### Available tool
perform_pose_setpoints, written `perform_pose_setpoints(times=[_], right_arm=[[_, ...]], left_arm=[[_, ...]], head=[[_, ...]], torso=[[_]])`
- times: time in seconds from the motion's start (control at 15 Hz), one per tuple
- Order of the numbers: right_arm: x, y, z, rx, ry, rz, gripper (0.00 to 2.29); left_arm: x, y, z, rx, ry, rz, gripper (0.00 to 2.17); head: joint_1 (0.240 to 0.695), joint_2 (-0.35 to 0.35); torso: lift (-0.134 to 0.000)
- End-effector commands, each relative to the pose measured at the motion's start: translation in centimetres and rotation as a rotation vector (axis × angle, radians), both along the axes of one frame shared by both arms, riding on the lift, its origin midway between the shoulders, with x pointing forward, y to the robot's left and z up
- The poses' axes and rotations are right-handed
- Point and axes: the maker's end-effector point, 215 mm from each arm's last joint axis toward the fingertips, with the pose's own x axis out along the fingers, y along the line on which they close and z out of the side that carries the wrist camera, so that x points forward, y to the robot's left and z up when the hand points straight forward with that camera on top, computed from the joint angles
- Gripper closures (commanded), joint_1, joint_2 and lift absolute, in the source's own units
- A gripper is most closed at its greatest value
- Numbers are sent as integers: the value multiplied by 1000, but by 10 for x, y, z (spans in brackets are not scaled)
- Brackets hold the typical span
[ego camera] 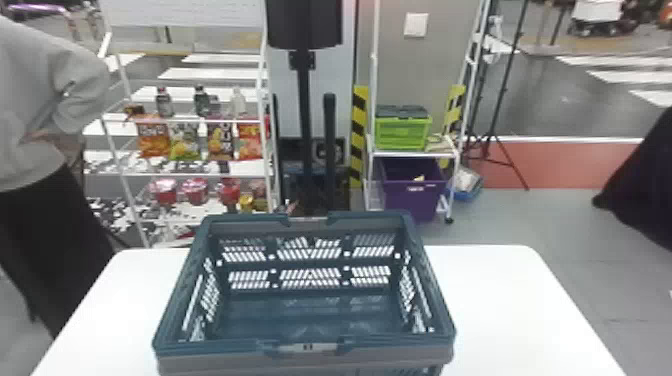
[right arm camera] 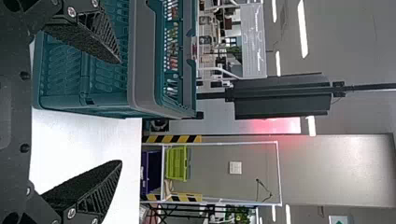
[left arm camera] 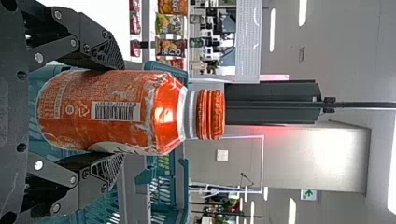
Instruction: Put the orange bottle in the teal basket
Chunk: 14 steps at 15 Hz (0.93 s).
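Fingers of our left gripper (left arm camera: 122, 112) clasp the upright orange bottle (left arm camera: 105, 109) from both sides; our right gripper's (right arm camera: 120, 112) are spread wide, empty. Beyond stands the teal basket (ego camera: 225, 348); we should clear its rim, then lower gently.

Teal basket (ego camera: 225, 348) cut off below

Orange bottle (left arm camera: 123, 112): capped, barcode on its side, held upright. Teal basket (ego camera: 180, 280): open-topped, walls slotted, standing upright on a white table (ego camera: 505, 310).
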Motion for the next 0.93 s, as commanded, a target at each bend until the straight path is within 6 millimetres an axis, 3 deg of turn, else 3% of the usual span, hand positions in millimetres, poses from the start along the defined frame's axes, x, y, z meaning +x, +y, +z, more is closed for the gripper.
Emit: perform_pose_setpoints(times=[0.0, 0.53, 0.67, 0.87], right_arm=[[1, 0, 1, -2, -3, 0, 130], [0, -5, -1, -5, 1, -11, 130], [1, -5, -2, -7, 1, -13, 130], [0, -5, -6, -9, 8, -15, 130]], left_arm=[[-4, 1, 3, -4, -7, 5, 512], [-4, 4, 14, -6, -34, 10, 515], [2, -4, 29, 67, -14, -6, 512], [21, 1, 69, 100, -18, -8, 515]], head=[[499, 0], [499, 0], [499, 0], [499, 0]], torso=[[0], [0], [0], [0]])
